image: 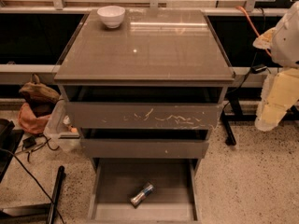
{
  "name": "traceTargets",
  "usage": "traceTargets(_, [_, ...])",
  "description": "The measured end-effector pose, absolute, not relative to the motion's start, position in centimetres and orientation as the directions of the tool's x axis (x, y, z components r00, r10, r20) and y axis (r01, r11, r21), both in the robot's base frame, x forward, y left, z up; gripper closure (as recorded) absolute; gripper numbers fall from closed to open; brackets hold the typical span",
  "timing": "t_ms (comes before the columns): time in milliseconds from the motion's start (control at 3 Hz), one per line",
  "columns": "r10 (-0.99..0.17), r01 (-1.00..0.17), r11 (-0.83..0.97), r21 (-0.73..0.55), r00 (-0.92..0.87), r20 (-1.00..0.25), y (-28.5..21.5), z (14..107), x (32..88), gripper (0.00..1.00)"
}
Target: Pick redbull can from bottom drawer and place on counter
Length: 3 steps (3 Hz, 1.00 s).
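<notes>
The redbull can (pixel 142 194) lies on its side on the floor of the bottom drawer (pixel 112 185), which is pulled out, near its front middle. The counter (pixel 145 45) is the glossy grey-brown top of the three-drawer cabinet. My gripper (pixel 275 101) hangs on the cream-and-white arm at the right edge of the view. It is beside the cabinet above counter height, well above and to the right of the can, and touches nothing.
A white bowl (pixel 111 16) stands on the counter's back left corner. The top drawer front (pixel 145 115) has white scratches; the middle drawer (pixel 145 148) sits below it. A clear bin (pixel 60 129), bags (pixel 35 106), cables and a black pole (pixel 56 190) lie on the left floor.
</notes>
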<state>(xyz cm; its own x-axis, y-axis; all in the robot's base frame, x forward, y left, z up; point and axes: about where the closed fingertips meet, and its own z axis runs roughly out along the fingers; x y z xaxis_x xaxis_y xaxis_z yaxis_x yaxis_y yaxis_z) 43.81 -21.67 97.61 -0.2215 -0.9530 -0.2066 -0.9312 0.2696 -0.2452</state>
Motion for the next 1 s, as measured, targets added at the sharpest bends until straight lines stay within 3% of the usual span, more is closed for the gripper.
traceTargets(667, [-0.952, -0.936, 0.259, -0.237, -0.205, -0.228, -21.0, 96.8, 43.9, 0.0])
traceTargets(1000, [-0.936, -0.956, 0.226, -0.187, -0.16, -0.313, -18.4, 92.4, 43.7, 0.0])
